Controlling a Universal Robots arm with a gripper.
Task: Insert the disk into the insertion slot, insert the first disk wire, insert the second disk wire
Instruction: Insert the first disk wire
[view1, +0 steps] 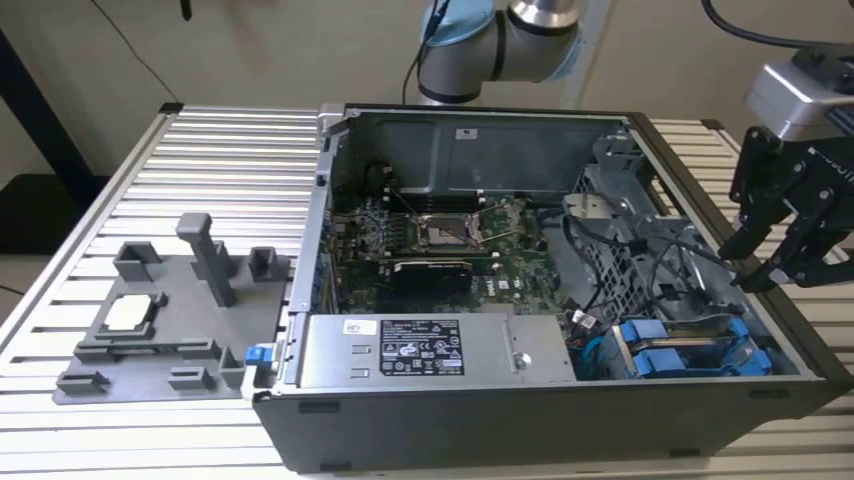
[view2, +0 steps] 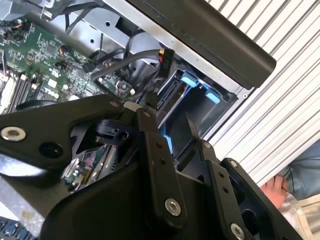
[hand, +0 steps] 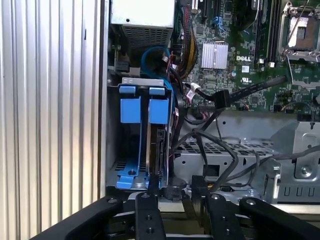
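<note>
- The disk (hand: 160, 145), clipped in its blue carrier frame, stands on edge in the insertion slot (hand: 120, 162) at a corner of the open computer case (view1: 534, 430). A second blue carrier (hand: 129, 107) is just beside it. Judging by how deep the disk sits, the first step looks done.
- Both wires look left to do. A flat black cable ends in a free connector (hand: 222, 98) over the motherboard (hand: 240, 45), apart from the disk. I cannot tell whether anything is plugged into the disk itself.
- The end effector (hand: 175, 182) hangs just above the slot, its fingers apart with nothing visibly clamped between them.
- The exterior view gives the layout. The case lies open on the slatted surface (view1: 200, 150), with the end effector (view1: 774, 265) over the case wall at the exterior view's right. A grey fixture (view1: 174, 300) stands well apart at the exterior view's left.
- The first wrist view looks down into the slot and shows the disk's dark edge under its blue tab.
- The second wrist view adds a plug with coloured wires (view2: 166, 56) lying loose near the blue tabs. It also shows a person's hand (view2: 275, 191) beyond the case wall.
</note>
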